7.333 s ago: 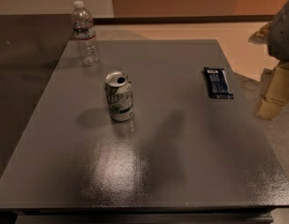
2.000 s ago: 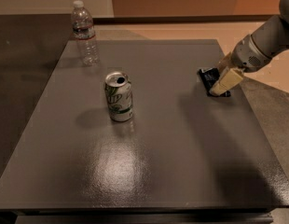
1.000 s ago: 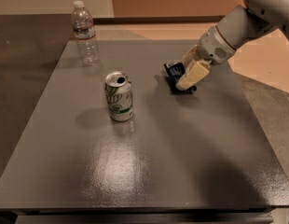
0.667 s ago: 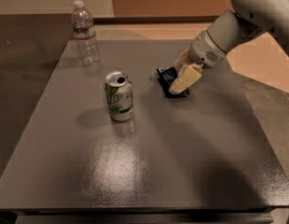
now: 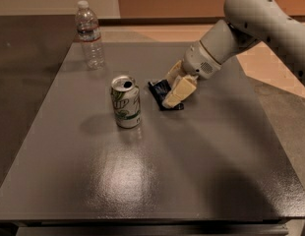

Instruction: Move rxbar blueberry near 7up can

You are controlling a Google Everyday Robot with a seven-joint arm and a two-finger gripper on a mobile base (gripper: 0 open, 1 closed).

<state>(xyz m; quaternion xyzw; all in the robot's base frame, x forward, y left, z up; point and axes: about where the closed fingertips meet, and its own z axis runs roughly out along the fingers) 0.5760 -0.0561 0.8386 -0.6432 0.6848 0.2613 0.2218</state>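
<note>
The 7up can stands upright left of the table's middle, white and green with a silver top. The rxbar blueberry, in a dark navy wrapper, is just right of the can, low at the table surface, partly hidden by my gripper. My gripper reaches in from the upper right and is shut on the bar, its pale fingers covering the bar's right part. A small gap separates the bar from the can.
A clear plastic water bottle stands upright at the table's far left corner. The dark grey table has its front edge at the bottom and its right edge next to a tan floor.
My gripper has carried the rxbar blueberry leftward across the table from the right side to just beside the 7up can. The can and bottle have not moved.
</note>
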